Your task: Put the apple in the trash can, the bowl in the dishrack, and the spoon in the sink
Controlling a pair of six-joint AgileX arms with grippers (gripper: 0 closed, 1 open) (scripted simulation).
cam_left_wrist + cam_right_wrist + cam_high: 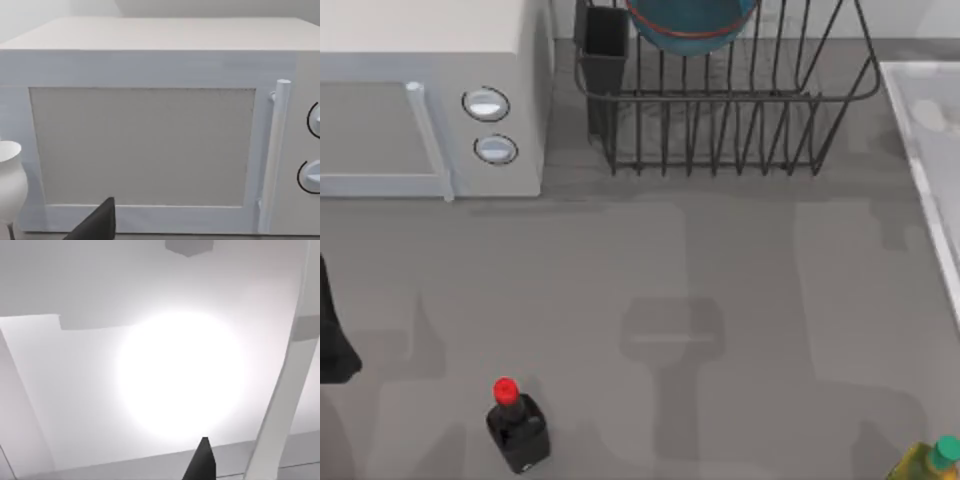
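Observation:
The blue bowl point(692, 22) with its reddish-brown rim rests inside the dark wire dishrack point(725, 110) at the back middle. The white sink point(932, 150) runs along the right edge of the table. A dark tip of my right gripper point(202, 464) hangs before a white, brightly lit surface with the pale spoon over it, seemingly the sink's inside. My left arm point(330, 340) is parked at the left edge, and my left gripper point(97, 226) faces the microwave door. The apple and the trash can are out of view.
A white microwave point(430, 90) with two round knobs fills the back left. A dark bottle with a red cap point(515, 425) stands front left, and a yellow-green bottle point(930, 462) stands front right. A white vase point(10, 180) is beside the microwave.

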